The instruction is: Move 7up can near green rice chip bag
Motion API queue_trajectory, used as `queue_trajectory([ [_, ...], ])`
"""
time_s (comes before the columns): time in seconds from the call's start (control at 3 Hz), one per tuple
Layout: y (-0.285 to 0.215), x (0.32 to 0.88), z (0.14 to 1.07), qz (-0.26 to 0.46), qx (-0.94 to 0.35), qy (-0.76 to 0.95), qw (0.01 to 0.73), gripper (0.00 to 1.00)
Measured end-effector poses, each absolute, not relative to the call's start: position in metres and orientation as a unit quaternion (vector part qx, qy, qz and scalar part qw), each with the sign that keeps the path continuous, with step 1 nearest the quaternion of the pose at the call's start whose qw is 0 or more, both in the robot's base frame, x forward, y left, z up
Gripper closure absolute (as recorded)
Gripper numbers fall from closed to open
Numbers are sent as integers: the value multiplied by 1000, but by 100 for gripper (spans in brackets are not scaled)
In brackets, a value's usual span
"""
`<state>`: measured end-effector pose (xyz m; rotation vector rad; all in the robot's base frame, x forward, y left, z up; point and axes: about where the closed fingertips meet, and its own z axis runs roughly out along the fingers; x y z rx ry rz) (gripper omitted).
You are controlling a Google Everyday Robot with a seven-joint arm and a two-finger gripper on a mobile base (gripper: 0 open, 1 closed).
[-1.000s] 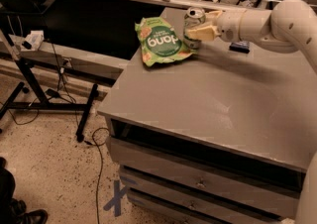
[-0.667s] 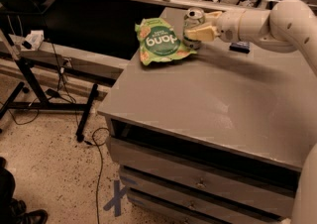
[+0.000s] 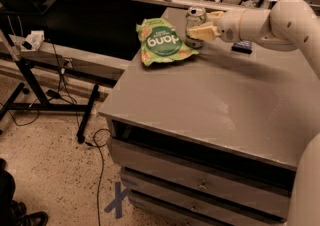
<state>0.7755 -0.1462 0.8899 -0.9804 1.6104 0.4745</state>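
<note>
Camera view: almost nothing has shifted over the last second. The gripper (image 3: 201,24) is opening around the 7up can (image 3: 195,16), which stands at the far side of the counter (image 3: 210,105), just right of the green rice chip bag (image 3: 161,44). The placement looks reached, and letting go is underway.

On my feed: shiny silver-and-green aluminium 7up can (image 3: 195,15) between the opening fingers of the smooth cream plastic gripper (image 3: 201,24) at the table's far edge. There's also a crinkly glossy green rice chip bag (image 3: 162,44) and a matt grey table top (image 3: 225,105).
</note>
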Motion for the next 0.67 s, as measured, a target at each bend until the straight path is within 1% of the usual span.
queue_trajectory([
  [0.33, -143, 774, 883, 210, -418, 690, 552, 13],
  [0.67, -136, 772, 874, 223, -422, 694, 539, 0],
])
